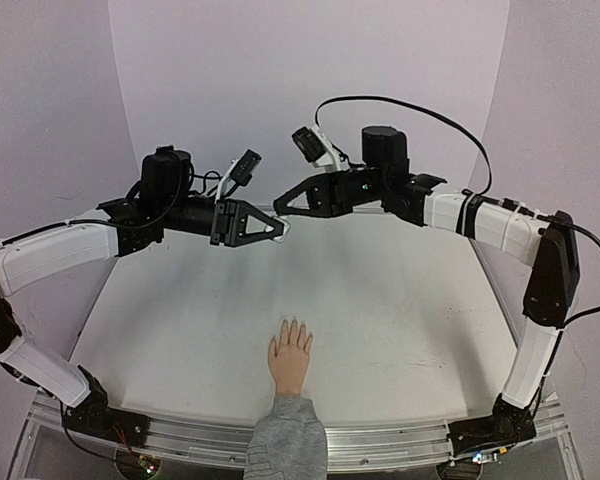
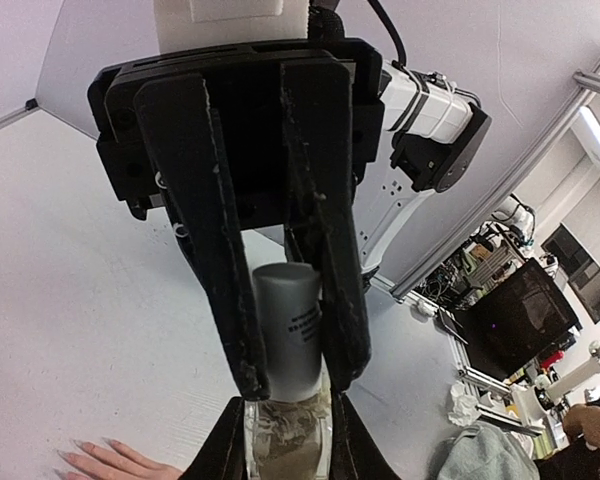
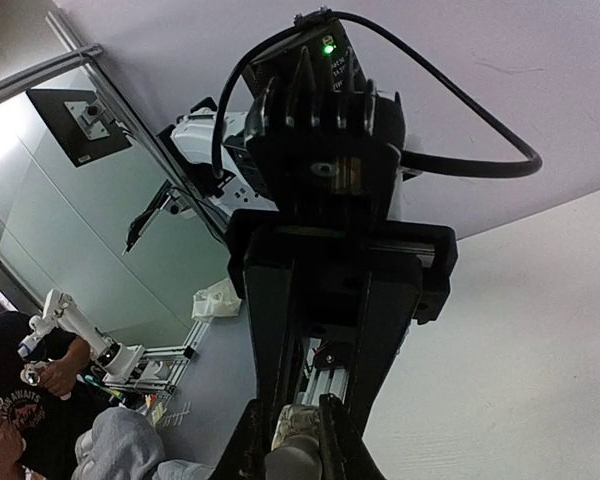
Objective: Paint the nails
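Note:
A small clear bottle (image 2: 285, 445) with a grey cap (image 2: 285, 325) hangs in the air between my two grippers, above the far part of the table. My left gripper (image 2: 287, 405) is shut on the glass body. The right gripper (image 3: 291, 405) is shut on the cap (image 3: 292, 465). From above, both tips meet at the bottle (image 1: 283, 226). The flesh-coloured hand (image 1: 290, 358) lies flat near the front edge, fingers pointing away, its nails (image 1: 292, 326) tiny and pale. Its fingertips (image 2: 90, 458) also show low in the left wrist view, well below the bottle.
A grey sleeve (image 1: 288, 440) covers the wrist at the table's front rail (image 1: 400, 438). The white table (image 1: 410, 300) is backed by pale walls. Beyond the table's side edge lie crumpled tissue (image 2: 465, 400) and lab clutter.

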Motion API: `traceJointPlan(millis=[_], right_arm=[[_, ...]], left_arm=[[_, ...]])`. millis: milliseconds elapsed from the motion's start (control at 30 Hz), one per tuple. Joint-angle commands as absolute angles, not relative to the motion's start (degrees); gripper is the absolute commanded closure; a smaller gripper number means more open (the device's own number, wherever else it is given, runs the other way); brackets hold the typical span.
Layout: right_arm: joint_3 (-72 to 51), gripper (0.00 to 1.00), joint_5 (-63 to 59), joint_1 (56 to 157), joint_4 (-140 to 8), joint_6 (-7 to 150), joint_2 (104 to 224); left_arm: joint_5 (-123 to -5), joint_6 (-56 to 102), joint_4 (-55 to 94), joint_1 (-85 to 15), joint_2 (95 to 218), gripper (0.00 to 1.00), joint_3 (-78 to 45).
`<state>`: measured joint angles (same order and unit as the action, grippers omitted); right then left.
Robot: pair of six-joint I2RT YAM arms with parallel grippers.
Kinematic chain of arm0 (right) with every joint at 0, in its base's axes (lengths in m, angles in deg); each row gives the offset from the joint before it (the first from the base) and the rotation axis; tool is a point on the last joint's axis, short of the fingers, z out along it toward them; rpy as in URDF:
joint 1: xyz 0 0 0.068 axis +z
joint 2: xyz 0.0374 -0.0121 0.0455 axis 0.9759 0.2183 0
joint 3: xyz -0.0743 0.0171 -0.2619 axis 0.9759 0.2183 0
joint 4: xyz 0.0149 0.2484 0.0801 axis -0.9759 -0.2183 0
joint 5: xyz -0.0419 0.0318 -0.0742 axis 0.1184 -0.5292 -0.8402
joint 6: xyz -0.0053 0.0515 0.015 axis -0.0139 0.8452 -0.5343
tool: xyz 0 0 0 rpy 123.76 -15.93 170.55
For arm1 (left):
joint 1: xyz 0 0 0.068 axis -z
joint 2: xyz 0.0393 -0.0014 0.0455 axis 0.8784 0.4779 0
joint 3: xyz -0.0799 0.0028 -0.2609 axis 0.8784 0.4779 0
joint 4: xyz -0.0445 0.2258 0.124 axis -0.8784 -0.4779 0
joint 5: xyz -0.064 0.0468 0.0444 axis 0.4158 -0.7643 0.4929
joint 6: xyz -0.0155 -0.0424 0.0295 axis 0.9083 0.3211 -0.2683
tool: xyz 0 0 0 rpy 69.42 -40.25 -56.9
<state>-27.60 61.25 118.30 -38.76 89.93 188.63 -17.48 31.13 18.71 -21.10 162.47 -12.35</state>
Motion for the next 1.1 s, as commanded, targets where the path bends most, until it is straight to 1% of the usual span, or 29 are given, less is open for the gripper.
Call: traceJointPlan(millis=[0, 67, 100, 133, 167, 200, 267, 333, 400, 467, 533, 600, 700, 800, 867, 933, 1000, 1067], right_arm=[[-25.92, 0.88, 63.03, 119.08, -37.17, 89.19, 188.25], [-24.60, 0.48, 58.33, 118.54, -37.20, 89.94, 187.37], [-24.06, 0.34, 54.89, 118.22, -37.85, 90.44, 186.73], [-23.41, 0.21, 51.31, 117.79, -39.62, 90.68, 186.04], [-22.96, 0.13, 47.10, 117.45, -42.26, 90.63, 185.22], [-22.37, 0.08, 42.79, 117.04, -45.34, 90.03, 184.02], [-21.77, 0.02, 33.64, 116.60, -52.73, 89.19, 182.69], [-21.25, 0.02, 27.51, 116.67, -56.42, 90.48, 181.69], [-20.02, 0.02, 23.44, 116.59, -57.14, 93.47, 180.38], [-18.62, 0.02, 19.61, 116.82, -57.20, 96.82, 178.70], [-17.54, 0.06, 14.58, 116.96, -57.22, 100.06, 177.40], [-17.54, 0.08, 11.57, 118.14, -57.22, 102.29, 177.02], [-19.97, 0.20, 7.67, 120.69, -57.37, 102.43, 178.26], [-22.69, 0.27, 2.93, 122.66, -58.77, 103.56, 180.33], [-24.50, 0.37, -0.66, 123.49, -60.70, 104.18, 181.80], [-26.19, 0.44, -3.34, 124.19, -61.84, 104.47, 183.18], [-27.59, 0.50, -3.92, 124.63, -61.95, 104.35, 184.77], [-29.05, 0.51, -4.23, 125.18, -62.33, 104.34, 186.12]], left_arm=[[-22.84, 28.21, 25.56, -19.49, 157.63, 1.00, -9.89], [-31.55, 27.11, 25.55, -19.25, 156.92, 1.00, -8.09], [-38.49, 25.57, 25.48, -18.80, 156.65, 1.00, -7.03], [-42.16, 23.14, 25.43, -17.80, 156.35, 1.00, -6.02], [-51.52, 20.38, 25.39, -16.18, 156.08, 1.00, -5.11], [-59.07, 17.28, 25.41, -14.39, 156.03, 1.00, -4.50], [-71.98, 12.85, 25.45, -11.34, 157.23, 1.00, -4.69], [-80.17, 11.51, 25.48, -10.31, 159.35, 1.00, -5.92], [-85.08, 12.18, 25.80, -10.26, 161.21, 1.00, -6.72], [-87.16, 11.48, 25.98, -9.71, 163.34, 1.00, -7.79], [-89.37, 11.43, 26.11, -8.86, 165.11, 1.00, -8.78], [-89.40, 12.05, 26.09, -8.44, 166.31, 1.00, -9.69], [-91.04, 12.01, 26.14, -7.17, 168.29, 1.00, -11.32], [-93.66, 11.63, 26.22, -5.69, 169.82, 1.00, -12.52], [-94.49, 12.40, 26.25, -5.31, 169.88, 1.00, -12.66], [-94.61, 12.70, 26.35, -5.01, 169.83, 1.00, -12.65], [-94.78, 12.70, 26.38, -4.73, 169.91, 1.00, -12.59], [-95.11, 12.60, 26.37, -4.44, 170.07, 1.00, -12.61]])
